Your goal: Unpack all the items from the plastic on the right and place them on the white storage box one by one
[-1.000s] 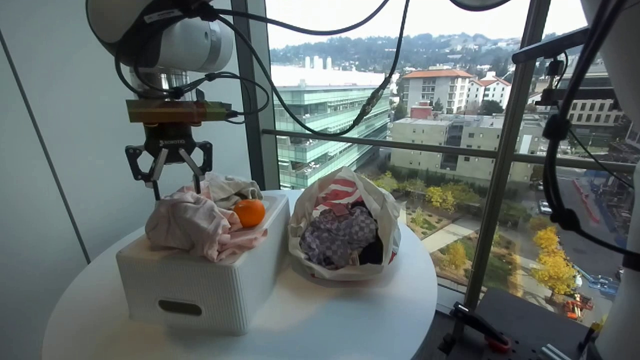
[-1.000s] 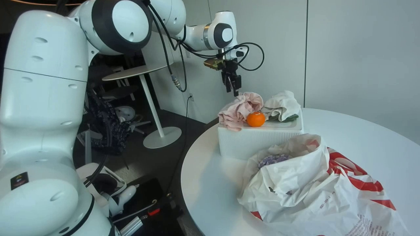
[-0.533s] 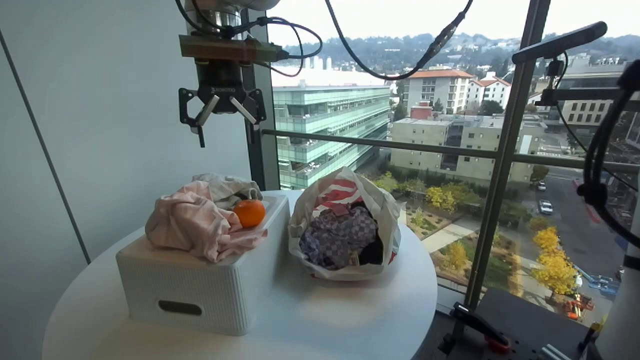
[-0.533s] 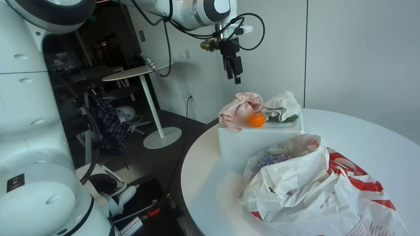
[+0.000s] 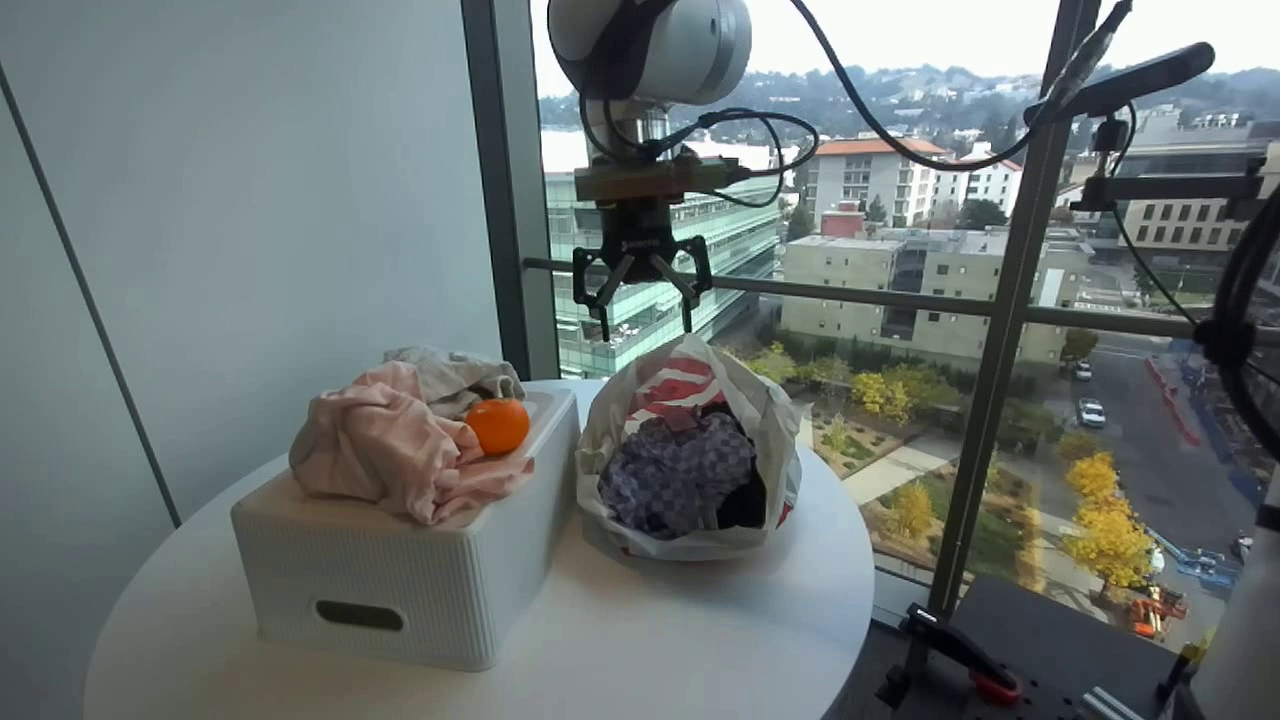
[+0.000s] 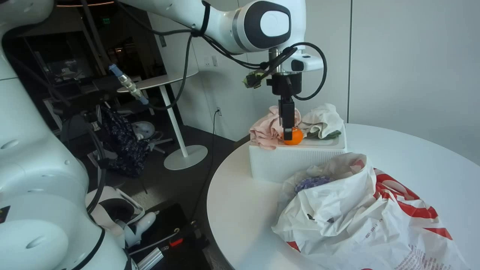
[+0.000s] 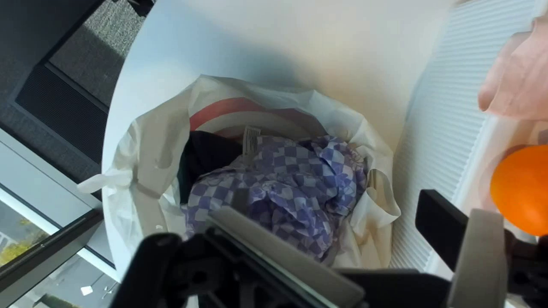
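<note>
Black and two-fingered, the gripper [image 5: 646, 330] hangs in the air with its fingers [image 7: 441, 226] spread well apart and only air between them. Seen from the wrist, one finger overlaps a crumpled purple-and-white checkered cloth [image 7: 295, 179], which lies below it inside an open-mouthed white plastic bag [image 6: 337, 206] with red printing. Beside this cloth in the bag, partly covered, is a dark piece of fabric [image 7: 209, 149], and a small white label [image 7: 251, 139] stands up near both.

Just beside the bag stands a white plastic storage box [image 5: 440, 570] with finely ribbed walls and a dark oblong handle slot [image 5: 360, 614] in one end; whether the two touch, I cannot tell. On its top lies a bunched pale pink cloth [image 5: 385, 440], drooping a little over the edge. Close beside it sits a round orange fruit [image 6: 297, 137], partly hidden by the gripper in an exterior view. A crumpled off-white cloth [image 6: 324, 120] rests near these on the box, with something dark green [image 6: 332, 135] showing under it.

Bag and box both stand on a round white desk [image 5: 650, 640], and loose plastic of the bag spreads across its surface. A white jointed robot arm [image 6: 225, 30] carries the gripper.
</note>
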`<move>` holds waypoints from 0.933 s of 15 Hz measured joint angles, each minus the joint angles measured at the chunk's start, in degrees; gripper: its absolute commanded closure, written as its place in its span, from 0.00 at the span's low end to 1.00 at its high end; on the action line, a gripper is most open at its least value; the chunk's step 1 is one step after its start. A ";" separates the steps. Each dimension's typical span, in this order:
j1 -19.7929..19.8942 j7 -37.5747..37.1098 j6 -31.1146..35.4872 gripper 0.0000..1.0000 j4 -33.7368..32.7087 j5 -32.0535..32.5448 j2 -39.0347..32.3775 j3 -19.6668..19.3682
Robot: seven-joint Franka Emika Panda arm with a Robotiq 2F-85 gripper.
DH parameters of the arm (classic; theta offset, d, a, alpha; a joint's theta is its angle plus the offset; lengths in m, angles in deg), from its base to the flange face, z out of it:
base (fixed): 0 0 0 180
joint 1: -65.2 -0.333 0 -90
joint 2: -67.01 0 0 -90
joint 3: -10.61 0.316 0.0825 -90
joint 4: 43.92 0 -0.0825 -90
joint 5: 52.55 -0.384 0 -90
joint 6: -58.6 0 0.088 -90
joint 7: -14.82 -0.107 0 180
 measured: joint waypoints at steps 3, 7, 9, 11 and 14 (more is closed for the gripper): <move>3.66 -0.02 8.89 0.00 5.14 0.00 -2.97 -2.32; 5.82 -0.01 18.28 0.00 7.30 -0.19 -10.58 -4.26; 5.87 -0.10 22.76 0.00 7.27 -0.62 -15.05 -4.49; 5.44 -1.00 27.50 0.00 6.98 -0.55 -18.75 -4.60; 3.32 -3.64 33.41 0.25 5.71 0.67 -23.39 -6.37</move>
